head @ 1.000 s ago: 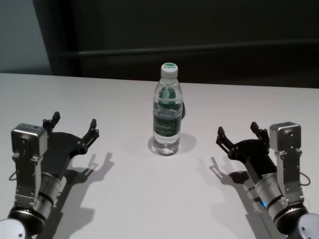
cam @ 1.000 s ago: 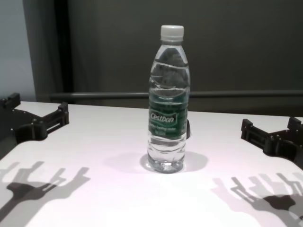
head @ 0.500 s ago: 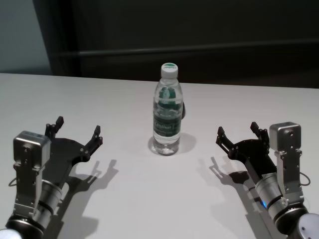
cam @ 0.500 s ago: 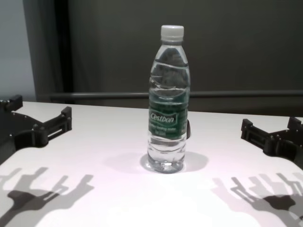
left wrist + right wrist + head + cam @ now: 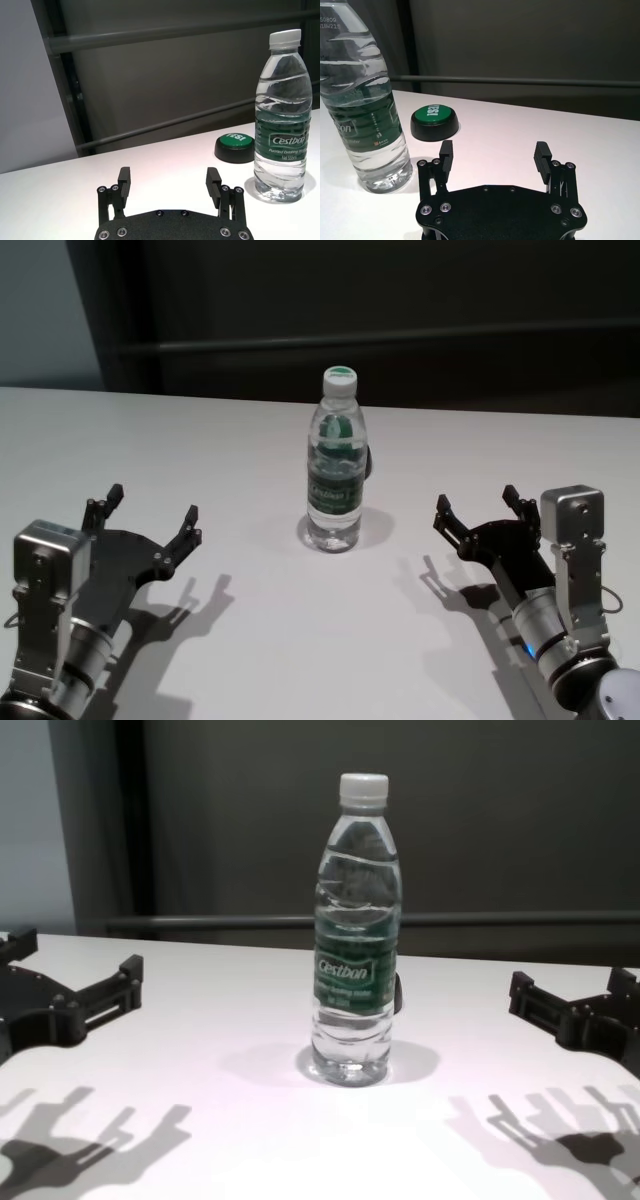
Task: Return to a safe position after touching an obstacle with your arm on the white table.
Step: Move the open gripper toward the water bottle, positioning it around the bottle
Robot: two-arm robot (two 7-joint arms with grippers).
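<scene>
The obstacle, a clear water bottle (image 5: 335,475) with a white cap and a dark green label, stands upright at the middle of the white table (image 5: 300,640). My left gripper (image 5: 152,502) hovers low over the table's near left, open and empty, well apart from the bottle (image 5: 357,950). In the left wrist view the bottle (image 5: 282,120) stands off to one side of the left gripper (image 5: 168,175). My right gripper (image 5: 476,498) is parked open at the near right. The right wrist view shows the right gripper (image 5: 494,147) with the bottle (image 5: 362,110) close beside one finger but not touching.
A round green push button (image 5: 434,121) on a black base sits on the table just behind the bottle; the left wrist view shows the button (image 5: 235,147) too. A dark wall with a horizontal rail runs behind the table's far edge.
My left arm has drawn back toward the near edge and sunk lower, after a slight drift toward the bottle. The bottle and the right arm have not moved.
</scene>
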